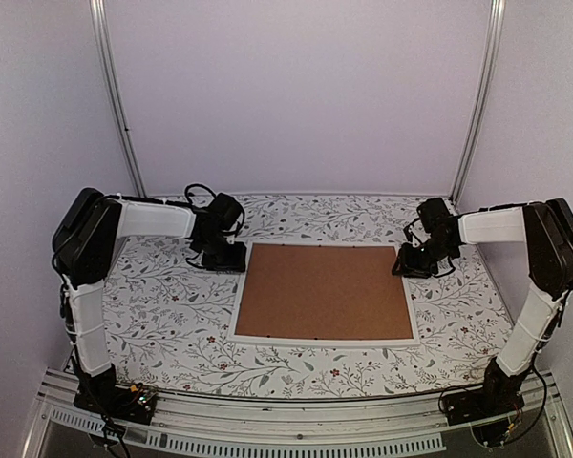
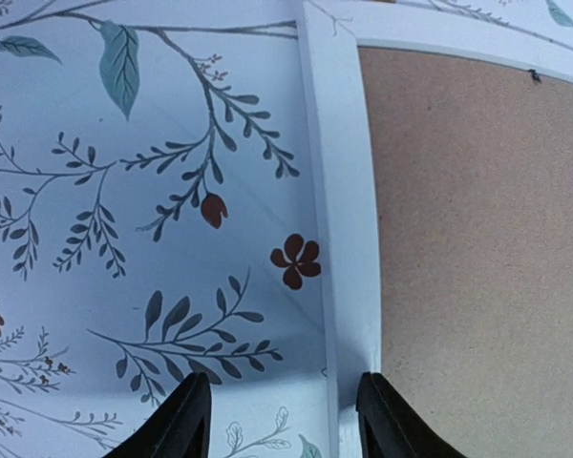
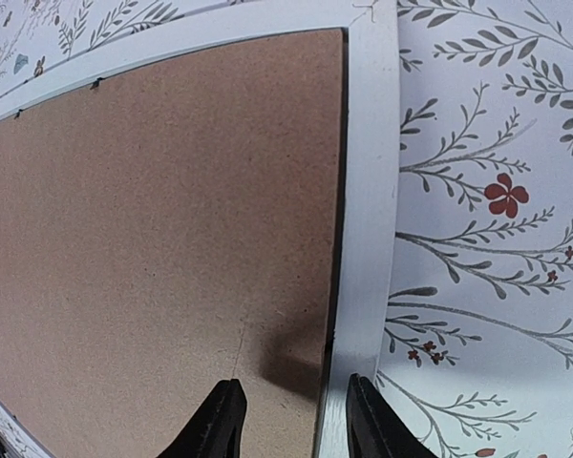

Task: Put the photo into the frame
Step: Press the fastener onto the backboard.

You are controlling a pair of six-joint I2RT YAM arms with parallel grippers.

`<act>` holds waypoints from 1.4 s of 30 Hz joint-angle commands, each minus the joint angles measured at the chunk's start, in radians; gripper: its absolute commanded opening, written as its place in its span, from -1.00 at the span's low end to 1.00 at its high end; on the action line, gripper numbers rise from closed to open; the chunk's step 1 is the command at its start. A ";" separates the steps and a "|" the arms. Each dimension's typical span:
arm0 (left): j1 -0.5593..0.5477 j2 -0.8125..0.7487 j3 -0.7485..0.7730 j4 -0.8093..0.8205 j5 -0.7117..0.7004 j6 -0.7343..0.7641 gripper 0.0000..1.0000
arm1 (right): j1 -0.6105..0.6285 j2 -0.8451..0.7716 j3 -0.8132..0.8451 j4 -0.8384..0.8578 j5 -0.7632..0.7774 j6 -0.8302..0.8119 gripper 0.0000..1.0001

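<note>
The frame [image 1: 325, 340] lies flat in the middle of the table, its thin white rim around a plain brown backing board [image 1: 325, 291]. The photo is hidden. My left gripper [image 1: 224, 258] hangs over the frame's far left corner. In the left wrist view it [image 2: 285, 420] is open, one finger over the cloth and the other at the white rim [image 2: 342, 191] beside the board [image 2: 477, 239]. At the frame's far right end my right gripper [image 1: 411, 262] is also open. In the right wrist view it [image 3: 291, 420] straddles the seam between board [image 3: 153, 239] and rim [image 3: 368, 191], holding nothing.
A floral tablecloth [image 1: 172, 305] covers the table. Pale walls close in the back and both sides. Two metal poles [image 1: 119, 105] stand in the back corners, and a metal rail [image 1: 286, 420] runs along the near edge by the arm bases.
</note>
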 commanded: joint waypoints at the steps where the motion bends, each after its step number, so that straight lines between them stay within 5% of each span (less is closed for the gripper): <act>1: -0.023 0.036 0.017 -0.026 -0.036 0.000 0.08 | -0.001 0.022 -0.050 -0.061 -0.002 -0.001 -0.18; 33: -0.242 0.226 0.109 -0.173 -0.187 -0.020 0.06 | 0.003 0.075 -0.103 0.011 -0.076 0.027 -0.25; 42: -0.239 0.060 0.091 -0.176 -0.263 -0.024 0.08 | 0.003 0.083 -0.105 0.009 -0.065 0.023 -0.25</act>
